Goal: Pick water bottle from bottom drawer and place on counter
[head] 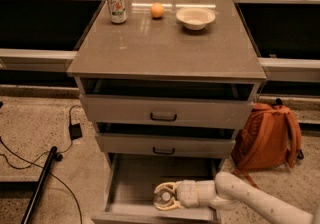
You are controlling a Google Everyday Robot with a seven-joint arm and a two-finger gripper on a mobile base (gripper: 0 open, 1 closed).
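Above bottom drawer [145,180], hand [158,198] grips water bottle [165,196] near front edge; bare drawer floor behind.

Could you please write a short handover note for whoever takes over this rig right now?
Hand: the robot's cream-coloured hand is above the open drawer, right at the bottle; it grips the bottle.
Things: the small clear plastic water bottle with a white cap is above the front of the deep grey bottom drawer. The smooth grey-brown counter carries a green-and-white soda can, an orange and a pale bowl along its back.
Done: drawer open, bottle gripped.
Left: lift the bottle higher, set it on the counter.
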